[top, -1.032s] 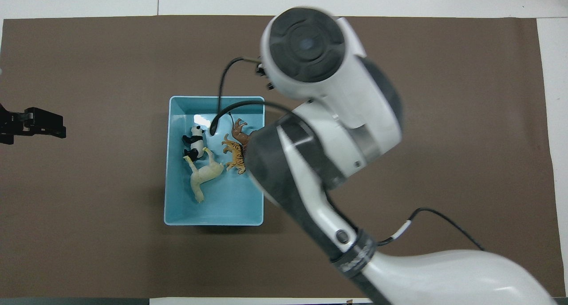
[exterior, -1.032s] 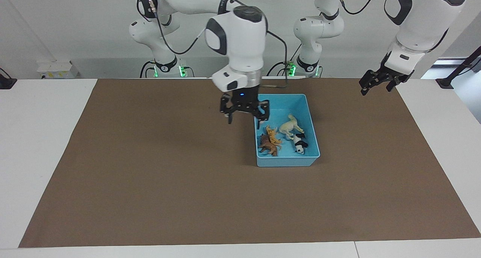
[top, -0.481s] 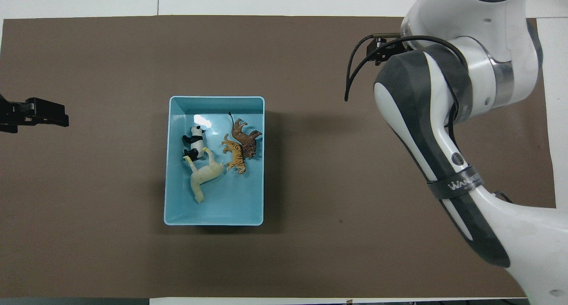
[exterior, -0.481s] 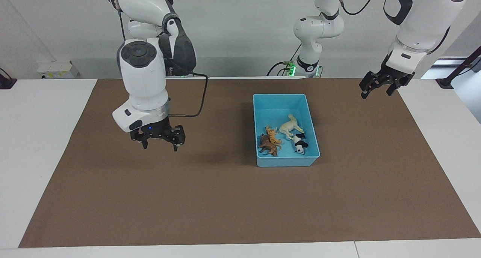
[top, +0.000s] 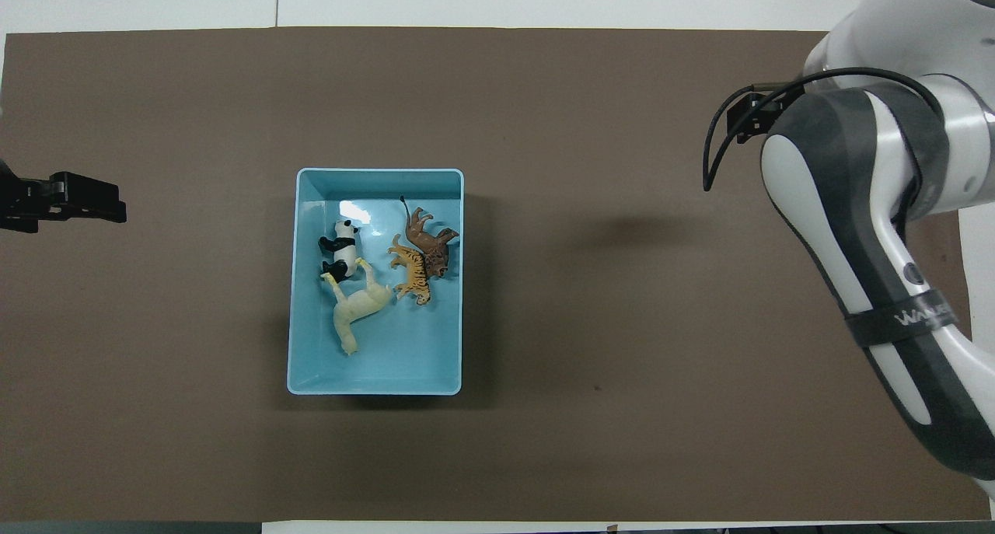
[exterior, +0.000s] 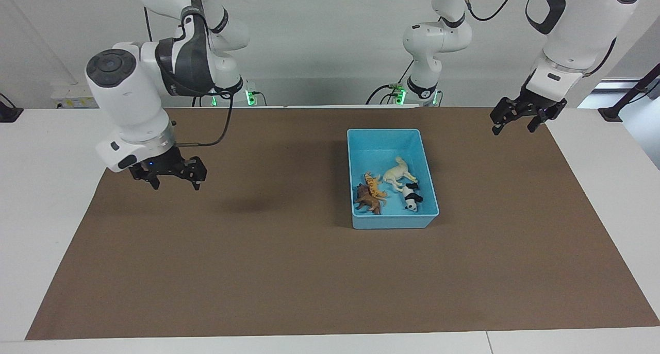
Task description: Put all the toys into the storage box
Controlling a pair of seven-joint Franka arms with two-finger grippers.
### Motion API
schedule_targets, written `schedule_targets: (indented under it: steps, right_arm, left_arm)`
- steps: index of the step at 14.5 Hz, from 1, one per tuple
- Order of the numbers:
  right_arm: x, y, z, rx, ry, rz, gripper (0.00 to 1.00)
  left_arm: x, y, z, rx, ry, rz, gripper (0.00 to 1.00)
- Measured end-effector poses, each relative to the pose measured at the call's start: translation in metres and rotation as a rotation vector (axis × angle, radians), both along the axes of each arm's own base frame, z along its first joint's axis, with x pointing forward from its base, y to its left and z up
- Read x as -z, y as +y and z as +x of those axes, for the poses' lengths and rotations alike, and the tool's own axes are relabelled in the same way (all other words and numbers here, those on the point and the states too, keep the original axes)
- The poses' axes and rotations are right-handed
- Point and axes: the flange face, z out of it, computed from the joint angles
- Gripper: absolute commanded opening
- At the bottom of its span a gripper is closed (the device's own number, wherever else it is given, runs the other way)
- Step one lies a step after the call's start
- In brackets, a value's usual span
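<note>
Raised over the brown mat (exterior: 289,271) at the right arm's end of the table (exterior: 46,189): the right gripper (exterior: 172,181), black fingers spread apart, nothing between them, a small blue light on its black body. Readable on a dark band around the glossy white-and-grey right arm in the overhead view: part of a word, "WANDE". Poised over the mat's edge at the left arm's end: the left gripper (exterior: 515,123), also black and parted, also carrying nothing; seen in the overhead view as a dark block at the frame's edge (top: 74,207).

Near the middle of the mat, somewhat toward the left arm's end: the storage box (top: 375,378), a light blue rectangular plastic bin with low smooth walls and rounded corners. Inside, nearest the robots: the cream-white horse (top: 357,307), lying on its side. Just beside it, toward the right arm's end: the orange striped tiger (top: 412,273), pressed against the brown four-legged animal (top: 426,235). Farther from the robots than the horse and touching its legs: the black-and-white panda (top: 340,248). All four of glossy moulded plastic; matte and unpatterned, the mat beneath.
</note>
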Motion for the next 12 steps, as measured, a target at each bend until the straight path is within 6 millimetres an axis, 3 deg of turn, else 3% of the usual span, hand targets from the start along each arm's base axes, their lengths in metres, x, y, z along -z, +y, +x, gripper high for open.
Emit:
schedule_targets:
  steps: [3, 7, 10, 12]
  right_arm:
    - [-0.044, -0.040, -0.031, 0.000, 0.017, 0.008, 1.00]
    - [-0.106, -0.058, -0.087, 0.033, 0.033, 0.051, 1.00]
    - [-0.112, -0.062, -0.110, 0.040, 0.042, 0.062, 1.00]
    - [-0.110, -0.065, -0.109, 0.043, 0.022, 0.062, 1.00]
  left_arm:
    - [0.001, 0.000, -0.001, 0.008, 0.013, 0.000, 1.00]
    - [0.002, 0.000, -0.003, 0.012, 0.024, 0.001, 1.00]
    - [0.002, -0.001, -0.003, 0.015, 0.024, 0.001, 1.00]
    - [0.002, -0.003, -0.003, 0.021, 0.024, 0.000, 1.00]
